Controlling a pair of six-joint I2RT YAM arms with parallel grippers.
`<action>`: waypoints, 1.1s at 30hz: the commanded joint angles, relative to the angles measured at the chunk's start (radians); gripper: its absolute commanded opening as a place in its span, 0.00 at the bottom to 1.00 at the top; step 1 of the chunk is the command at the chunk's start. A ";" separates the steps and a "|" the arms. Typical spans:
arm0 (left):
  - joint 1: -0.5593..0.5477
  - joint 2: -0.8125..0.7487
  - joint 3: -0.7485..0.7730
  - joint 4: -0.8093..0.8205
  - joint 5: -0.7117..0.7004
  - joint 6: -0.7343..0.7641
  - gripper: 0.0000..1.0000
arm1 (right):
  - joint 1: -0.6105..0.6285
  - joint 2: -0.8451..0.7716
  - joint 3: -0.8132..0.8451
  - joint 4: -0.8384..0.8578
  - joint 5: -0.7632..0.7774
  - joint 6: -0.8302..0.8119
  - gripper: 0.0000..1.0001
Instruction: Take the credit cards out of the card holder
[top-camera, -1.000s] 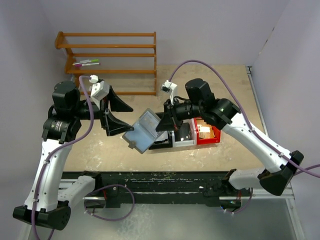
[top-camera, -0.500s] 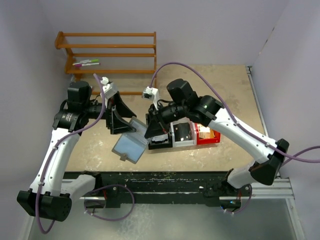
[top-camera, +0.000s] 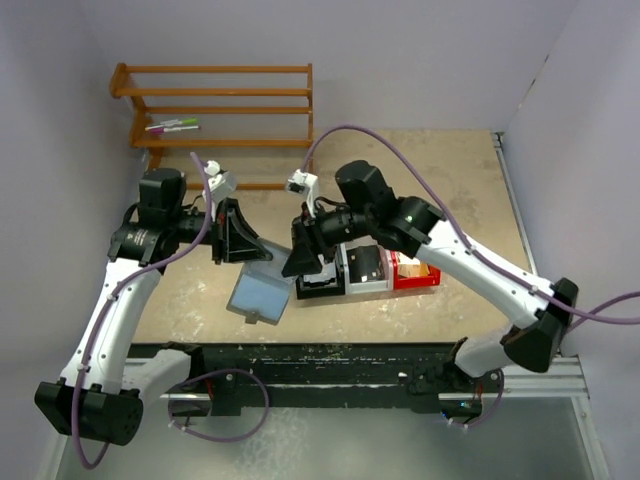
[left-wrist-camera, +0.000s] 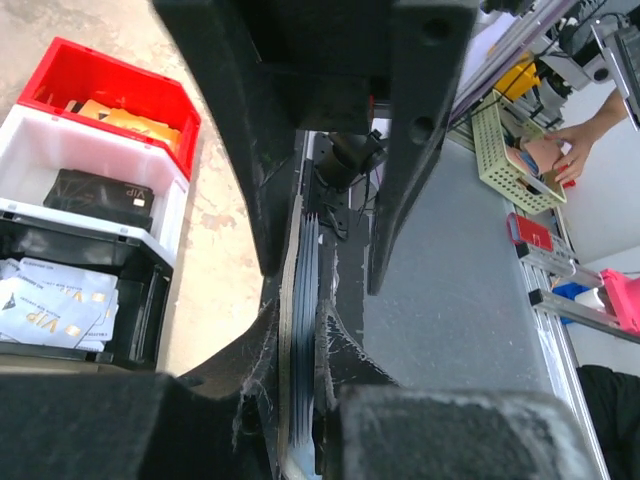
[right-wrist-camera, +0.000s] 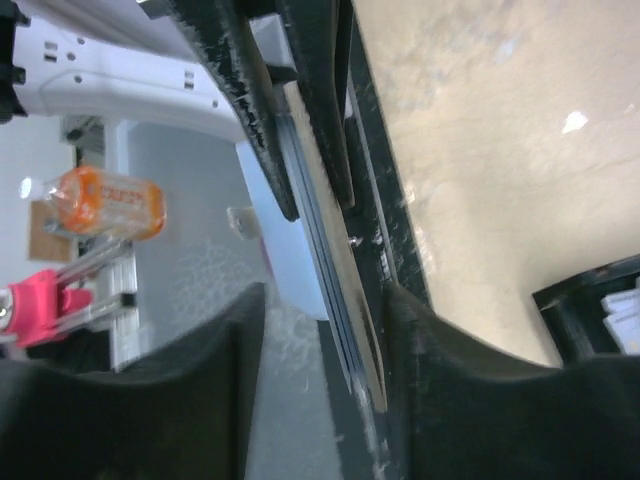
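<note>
While my left claw is clamped flat on the card holder, which I see edge-on between its pads in the left wrist view, my right claw stands with its jaws apart on either side of the same holder; whether a pad of it touches the cover I cannot quite tell, since that view is close and blurred. The holder hangs tilted above the near part of the worktop, just left of the black bin, its upper edge up between my two claws. Credit cards already lie sorted: silvery ones in the black bin, a black card in the white bin, a tan-gold one in the red bin. I cannot see from the edge whether any card is left in the pockets, so I judge the step to be a change of grip: the left takes the weight so that the right can come free and go for the pocket mouth. To do it well I should hold the left clamp firm but not so hard that it pinches the pockets shut on a card, keep that wrist quiet, and draw the right claw back along the plane of the holder, never across it, lest it drag the cover from the left pads.
</note>
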 joint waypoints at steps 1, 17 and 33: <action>-0.002 -0.033 -0.008 0.178 -0.028 -0.151 0.05 | 0.003 -0.182 -0.180 0.424 0.088 0.256 0.60; -0.002 -0.122 -0.158 0.846 -0.170 -0.919 0.00 | 0.029 -0.318 -0.785 1.580 0.291 0.783 0.46; -0.004 0.004 0.107 -0.049 0.020 0.083 0.60 | 0.026 -0.062 -0.051 0.052 -0.025 0.021 0.00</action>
